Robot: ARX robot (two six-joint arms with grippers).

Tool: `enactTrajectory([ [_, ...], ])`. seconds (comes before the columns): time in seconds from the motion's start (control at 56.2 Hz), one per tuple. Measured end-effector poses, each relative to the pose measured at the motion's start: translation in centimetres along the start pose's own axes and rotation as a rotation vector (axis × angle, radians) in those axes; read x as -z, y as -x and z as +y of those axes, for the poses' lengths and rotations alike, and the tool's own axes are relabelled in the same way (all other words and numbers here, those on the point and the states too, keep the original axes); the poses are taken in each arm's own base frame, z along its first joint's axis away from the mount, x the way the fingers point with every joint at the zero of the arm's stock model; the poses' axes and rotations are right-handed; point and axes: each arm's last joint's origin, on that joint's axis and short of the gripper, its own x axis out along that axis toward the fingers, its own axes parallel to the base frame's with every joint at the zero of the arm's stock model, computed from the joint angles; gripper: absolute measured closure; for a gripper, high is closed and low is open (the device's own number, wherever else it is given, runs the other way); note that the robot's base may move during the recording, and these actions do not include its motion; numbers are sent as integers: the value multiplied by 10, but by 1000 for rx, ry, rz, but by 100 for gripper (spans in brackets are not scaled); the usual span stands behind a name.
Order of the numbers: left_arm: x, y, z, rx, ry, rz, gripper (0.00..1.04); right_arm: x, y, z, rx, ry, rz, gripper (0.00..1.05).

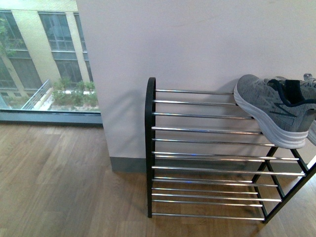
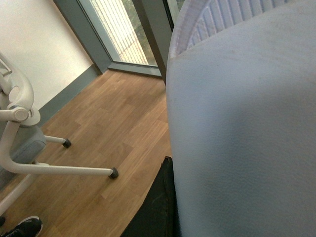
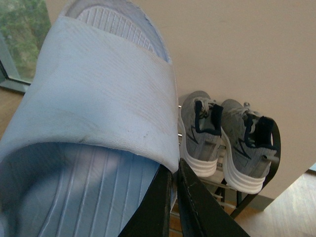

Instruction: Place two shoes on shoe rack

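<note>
Front view: a three-tier shoe rack (image 1: 207,158) with a black frame and shiny chrome bars stands against a white wall on a wood floor. One grey knit sneaker (image 1: 276,108) with a white sole rests on the top tier at the rack's right end, toe pointing left and slightly overhanging the bars. A second shoe behind it is barely visible at the frame's right edge. The lower two tiers show no shoes in this view. Neither arm nor gripper appears here. A window (image 1: 44,54) at left looks out on a building and greenery.

Left wrist view: one pale blue slide (image 2: 242,128) fills the right half of the picture, its broad strap very close to the camera. A dark gripper finger (image 2: 158,207) sits against the slide's lower edge; the left gripper is shut. Beyond lie the wood floor and a white wheeled chair (image 2: 29,148).

Right wrist view: a second pale blue slide (image 3: 94,118) fills the left side, ribbed footbed and strap visible. Two dark fingers (image 3: 170,207) of the right gripper (image 3: 177,177) are pressed nearly together, pinching the strap's edge. The arm holds it raised near the rack. Beyond, two grey sneakers (image 3: 222,138) sit side by side on the top tier, touching.
</note>
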Motion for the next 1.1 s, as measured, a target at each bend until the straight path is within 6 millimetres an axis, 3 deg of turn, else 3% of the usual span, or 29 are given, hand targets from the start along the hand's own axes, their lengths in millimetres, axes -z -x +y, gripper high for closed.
enactTrajectory([
  [0.32,0,0,0,1,0,0,103,0,0,0,1,0,-1,103],
  [0.445,0,0,0,2,-1,1,103,2,-3,2,-184,-82,10,103],
  [0.552,0,0,0,1,-1,1,103,3,-11,10,-241,-79,48,103],
  [0.73,0,0,0,0,0,0,103,-14,-41,24,-269,-23,49,103],
  [0.854,0,0,0,0,0,0,103,-27,-75,33,-273,-4,52,103],
  [1.103,0,0,0,0,0,0,103,-17,-141,51,-241,9,175,103],
])
